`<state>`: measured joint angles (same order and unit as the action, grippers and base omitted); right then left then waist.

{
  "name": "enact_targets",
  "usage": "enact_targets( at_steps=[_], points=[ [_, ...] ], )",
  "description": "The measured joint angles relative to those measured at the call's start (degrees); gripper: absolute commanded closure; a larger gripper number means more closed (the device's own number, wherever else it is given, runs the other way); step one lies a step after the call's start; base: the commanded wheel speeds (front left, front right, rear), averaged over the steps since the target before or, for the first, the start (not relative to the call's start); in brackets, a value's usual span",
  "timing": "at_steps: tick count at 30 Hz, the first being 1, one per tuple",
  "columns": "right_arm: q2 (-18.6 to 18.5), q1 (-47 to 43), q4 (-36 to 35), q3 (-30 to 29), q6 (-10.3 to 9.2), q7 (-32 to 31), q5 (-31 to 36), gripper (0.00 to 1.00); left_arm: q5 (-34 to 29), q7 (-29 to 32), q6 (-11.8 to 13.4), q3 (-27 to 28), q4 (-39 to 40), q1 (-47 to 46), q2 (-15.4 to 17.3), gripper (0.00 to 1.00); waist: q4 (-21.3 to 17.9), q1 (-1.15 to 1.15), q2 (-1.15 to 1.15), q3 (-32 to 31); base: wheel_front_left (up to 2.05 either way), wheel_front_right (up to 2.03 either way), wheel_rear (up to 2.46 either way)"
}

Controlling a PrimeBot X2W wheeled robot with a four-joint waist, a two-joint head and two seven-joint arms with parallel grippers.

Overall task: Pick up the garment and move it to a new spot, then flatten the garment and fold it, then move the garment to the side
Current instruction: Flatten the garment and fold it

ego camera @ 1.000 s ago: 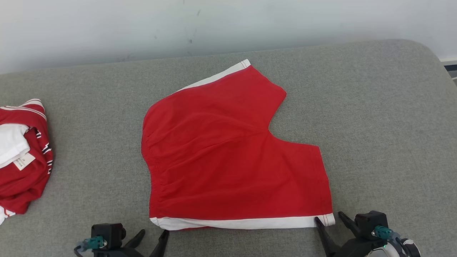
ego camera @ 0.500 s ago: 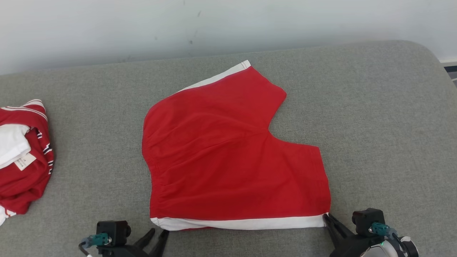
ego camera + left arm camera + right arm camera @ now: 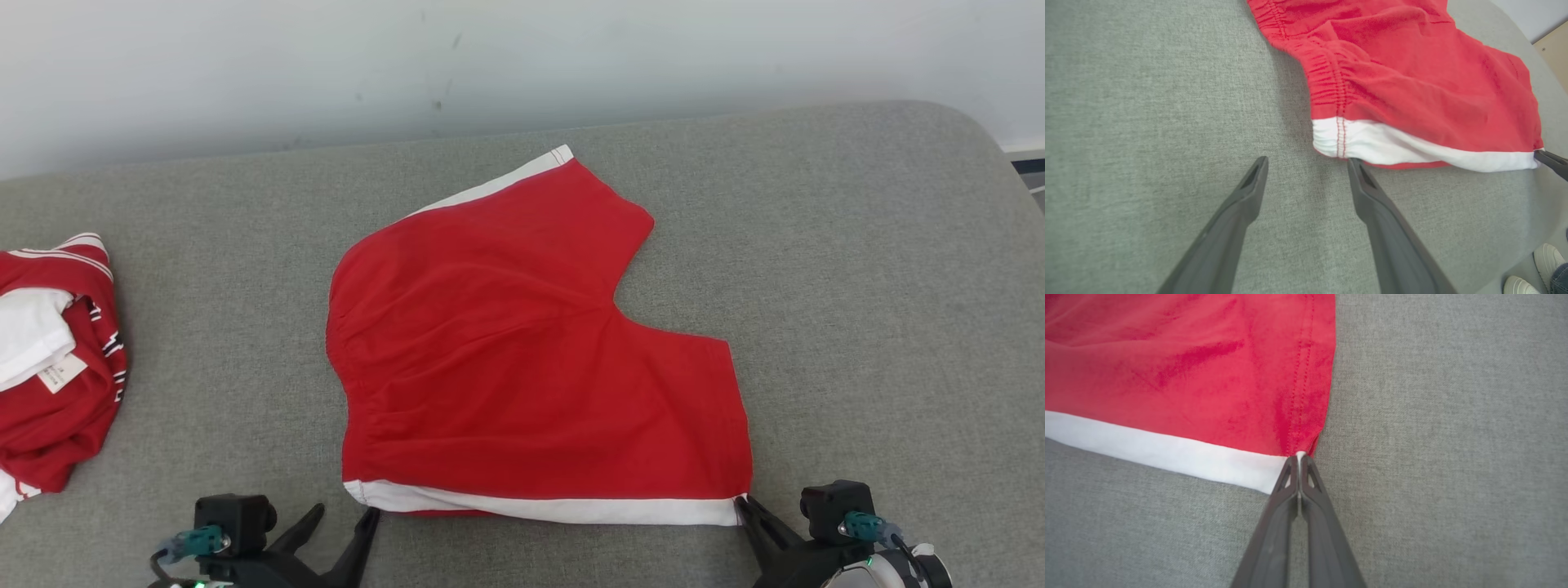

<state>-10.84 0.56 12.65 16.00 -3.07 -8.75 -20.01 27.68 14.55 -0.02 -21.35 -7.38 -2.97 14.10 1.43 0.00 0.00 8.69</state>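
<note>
Cushion (image 3: 857, 286): grey, coarse woven upholstery with a flat top and a rounded far right corner. It meets a pale, scuffed wall (image 3: 245, 65) behind.

Shorts (image 3: 522, 359): red, soft matte cloth, spread flat at the cushion's middle. The waistband lies to the robot's left, gathered in fine elastic puckers. The two legs splay apart around a V notch. A smooth white band runs along each outer side, one at the near edge and one at the far.

Pile (image 3: 49, 392): crumpled red and white cloth with a small pale label (image 3: 61, 373), at the cushion's left edge, well apart from the shorts.

Left gripper (image 3: 344, 511): fingers spread wide, holding nothing, tips low over bare cushion. The inner tip is just beside the white band's waistband corner.

Right gripper (image 3: 741, 500): fingers clenched together, pinching the near hem corner where the white band meets the stitched red hem.

Shoe (image 3: 1545, 255): white, on the floor beyond the cushion's edge, in the left wrist view
</note>
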Motion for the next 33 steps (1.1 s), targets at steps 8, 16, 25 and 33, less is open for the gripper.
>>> enact_targets(
  at_steps=[8,16,25,33],
  points=[
    [0.0,-0.1,-0.1,-0.1,0.03,-0.3,-0.2,1.0,0.0,2.0,-1.1,-0.1,3.4,1.7,2.8,0.0,-0.1,-0.01,0.0,0.0,0.0,0.0,0.0],
    [0.0,0.1,-0.3,0.3,0.05,-0.4,-0.2,1.0,0.2,3.1,-1.9,-1.5,4.3,-0.8,1.7,0.0,0.0,-0.01,0.0,0.6,0.0,0.0,0.0],
    [0.2,0.8,-0.3,0.5,0.12,-0.4,-0.2,1.0,0.2,4.6,-1.5,-1.5,3.1,-1.0,1.7,0.01,-0.8,0.0,0.0,1.1,0.0,0.0,0.0],
    [0.2,0.8,-0.4,0.2,0.12,-0.3,-0.2,1.0,1.8,5.1,-1.5,-1.4,3.6,-1.0,1.7,1.0,-0.8,-0.01,0.0,1.4,0.0,0.0,0.0]
  ],
)
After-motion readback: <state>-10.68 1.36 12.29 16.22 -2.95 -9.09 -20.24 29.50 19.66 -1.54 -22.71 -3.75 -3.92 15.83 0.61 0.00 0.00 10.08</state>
